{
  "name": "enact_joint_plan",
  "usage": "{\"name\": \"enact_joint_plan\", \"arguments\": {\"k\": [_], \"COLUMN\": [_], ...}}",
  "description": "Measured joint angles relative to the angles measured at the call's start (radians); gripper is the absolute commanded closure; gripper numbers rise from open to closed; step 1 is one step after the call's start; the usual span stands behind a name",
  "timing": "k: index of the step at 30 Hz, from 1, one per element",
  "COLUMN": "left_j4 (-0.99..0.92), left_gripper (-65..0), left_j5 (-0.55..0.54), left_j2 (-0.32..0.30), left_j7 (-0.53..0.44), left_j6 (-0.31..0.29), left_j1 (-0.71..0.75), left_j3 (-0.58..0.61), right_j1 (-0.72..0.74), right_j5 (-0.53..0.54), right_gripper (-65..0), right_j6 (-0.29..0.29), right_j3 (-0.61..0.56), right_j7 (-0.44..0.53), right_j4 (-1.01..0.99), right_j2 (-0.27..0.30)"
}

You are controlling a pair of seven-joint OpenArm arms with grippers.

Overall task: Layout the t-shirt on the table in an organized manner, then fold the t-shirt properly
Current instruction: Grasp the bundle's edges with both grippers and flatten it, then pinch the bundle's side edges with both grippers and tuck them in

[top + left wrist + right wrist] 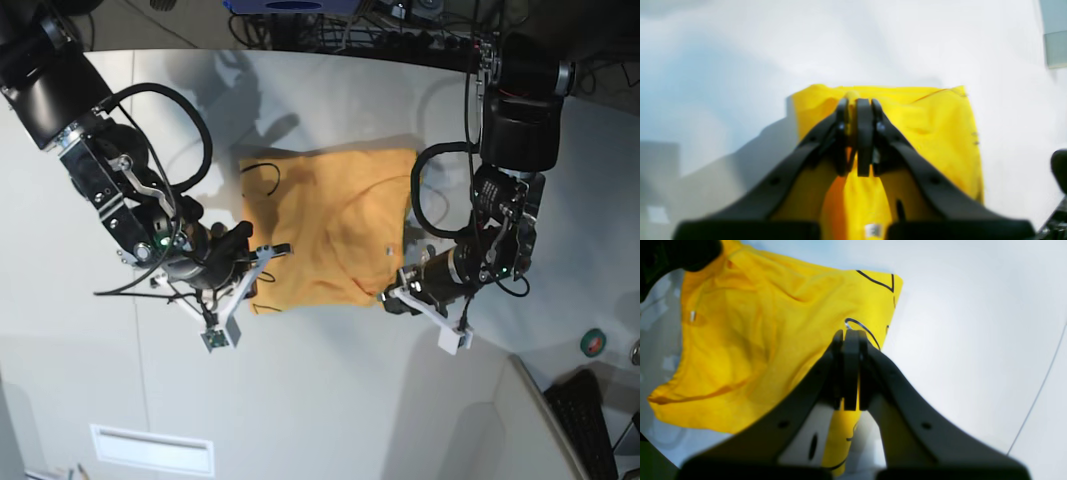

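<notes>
Base view, near to far: your right gripper [268, 250] is shut empty above, and your left gripper [392, 297] is pinching, the t-shirt [330, 225], lying folded on the table [330, 400]. Soft, limp, light cloth; you are best gripping edges.

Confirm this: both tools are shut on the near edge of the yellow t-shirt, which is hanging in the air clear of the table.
Not quite. The t-shirt is lying spread on the table, as the base view shows. Only the left tool is shut on its near edge; the right tool is shut empty above the t-shirt.
</notes>
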Motion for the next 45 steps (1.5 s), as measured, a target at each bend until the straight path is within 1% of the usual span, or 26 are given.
{"name": "enact_joint_plan", "arguments": {"k": [2,6,8,11,14,15,18,20,21,23,24,26,27,28,30,32,34,36,37,39,40,42,44,45], "left_j4": [0.034,0.075,0.071,0.064,0.025,0.004,-0.042,-0.068,-0.076,-0.092,-0.097,-0.101,-0.100,-0.098,-0.060,0.010,0.045,0.044,0.043,0.051,0.070,0.149,0.263,0.321], "left_gripper": [0.0,0.0,0.0,0.0,0.0,0.0,0.0,-14.3,-23.2,-41.3,-48.4,-60.2,-64.0,-65.0,-65.0,-62.0,-54.0,-40.6,-30.9,-9.5,0.0,0.0,0.0,0.0], "left_j5": [0.006,-0.005,-0.005,0.000,0.004,0.021,0.140,0.189,0.192,0.185,0.187,0.187,0.185,0.188,0.191,0.180,0.182,0.185,0.193,0.194,0.198,0.191,0.188,0.183], "left_j2": [-0.010,-0.010,-0.011,-0.023,-0.022,-0.018,-0.011,-0.010,-0.008,-0.005,-0.005,0.005,0.006,0.003,-0.001,-0.008,-0.013,-0.037,-0.054,-0.089,-0.100,-0.104,-0.089,-0.080], "left_j7": [-0.002,-0.068,-0.079,-0.122,-0.146,-0.151,-0.150,-0.151,-0.168,-0.241,-0.262,-0.297,-0.302,-0.305,-0.313,-0.319,-0.321,-0.309,-0.299,-0.300,-0.285,-0.222,-0.163,-0.137], "left_j6": [0.005,-0.011,-0.009,-0.002,-0.003,-0.003,-0.005,-0.002,-0.002,-0.002,-0.002,-0.003,-0.003,-0.003,0.003,-0.002,-0.011,-0.020,-0.049,-0.101,-0.117,-0.126,-0.131,-0.143], "left_j1": [-0.002,-0.010,-0.011,-0.005,-0.017,-0.022,-0.034,-0.042,-0.044,-0.047,-0.048,-0.045,-0.041,-0.035,0.002,0.074,0.154,0.229,0.264,0.319,0.342,0.383,0.425,0.446], "left_j3": [0.036,0.100,0.104,0.112,0.112,0.112,0.105,0.100,0.098,0.097,0.092,0.040,0.002,-0.037,-0.137,-0.232,-0.325,-0.394,-0.424,-0.459,-0.468,-0.471,-0.457,-0.451], "right_j1": [0.000,0.000,-0.003,-0.003,-0.006,-0.008,-0.008,-0.008,-0.011,-0.020,-0.026,-0.042,-0.049,-0.053,-0.076,-0.098,-0.120,-0.131,-0.137,-0.143,-0.148,-0.147,-0.142,-0.141], "right_j5": [0.000,0.000,0.000,0.000,0.000,0.000,0.000,0.000,0.000,0.000,0.000,0.000,0.000,0.000,-0.004,-0.004,0.003,0.000,-0.002,-0.001,-0.002,-0.002,-0.011,-0.009], "right_gripper": [0.0,0.0,0.0,0.0,0.0,0.0,0.0,0.0,0.0,0.0,0.0,0.0,0.0,0.0,0.0,0.0,0.0,0.0,0.0,0.0,0.0,0.0,0.0,0.0], "right_j6": [0.000,0.000,0.000,0.000,0.000,0.000,0.000,0.000,0.000,0.000,0.000,0.000,0.000,0.000,0.000,0.000,0.000,0.000,0.000,0.000,0.000,0.000,-0.001,0.000], "right_j3": [0.000,0.000,0.000,0.000,0.000,0.000,0.000,0.000,0.000,0.000,0.000,0.000,0.000,0.000,0.001,0.001,0.001,0.001,0.001,0.001,0.001,-0.004,-0.042,-0.059], "right_j7": [-0.001,-0.001,-0.002,0.000,0.002,0.000,0.001,0.003,0.003,0.003,0.003,0.003,0.002,0.001,0.002,0.002,0.002,-0.001,0.003,0.002,0.004,0.002,0.008,0.005], "right_j4": [0.000,-0.029,-0.029,-0.029,-0.029,-0.029,-0.029,-0.029,-0.029,-0.026,-0.026,-0.026,-0.026,-0.025,0.001,0.040,0.065,0.070,0.070,0.071,0.071,0.071,0.071,0.071], "right_j2": [-0.003,-0.003,0.000,-0.003,-0.002,0.000,-0.001,-0.003,-0.003,-0.003,-0.003,-0.003,-0.003,-0.003,0.000,0.002,-0.002,-0.006,-0.006,-0.008,-0.009,-0.009,-0.005,-0.006]}}
